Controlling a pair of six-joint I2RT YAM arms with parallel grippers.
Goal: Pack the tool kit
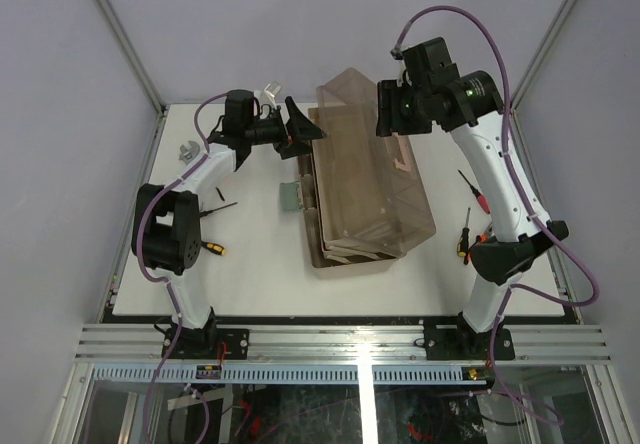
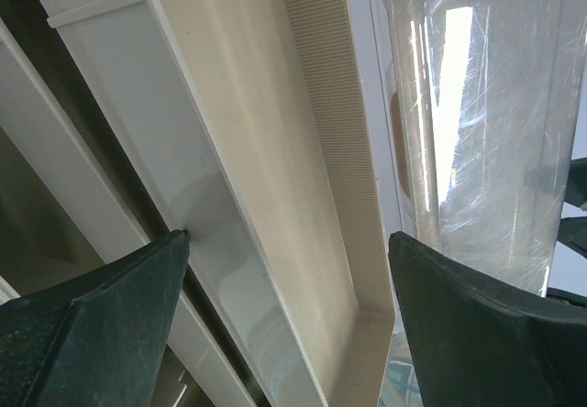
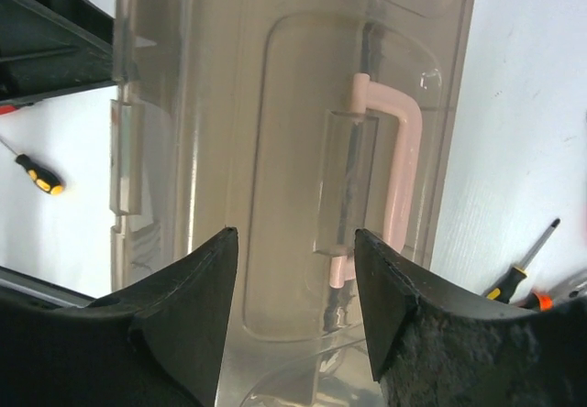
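Two grippers work at one toolbox [image 1: 348, 258], which sits mid-table with its single brown see-through lid [image 1: 375, 174] tilted up over it. From above, the left gripper [image 1: 297, 129] is at the box's far left edge and the right gripper [image 1: 390, 112] hangs over the far end of the lid. Four screwdrivers are countable on the table [image 1: 260, 284]: two to the left [image 1: 210, 248] and two to the right [image 1: 472, 192] [image 1: 464, 236]. One grey metal piece [image 1: 187, 149] lies far left, its type unclear. The left wrist view shows the fingers set wide apart, straddling a beige tray wall [image 2: 275, 178] beside the lid and clamping nothing. The right wrist view shows the fingers apart above the lid, with the one pale handle [image 3: 396, 178] visible between them and nothing gripped. Risk, as judged: every visible tool lies outside the box, so shutting the lid now would leave the kit unpacked. A push on the lid could also trap the left fingers or slide the box.
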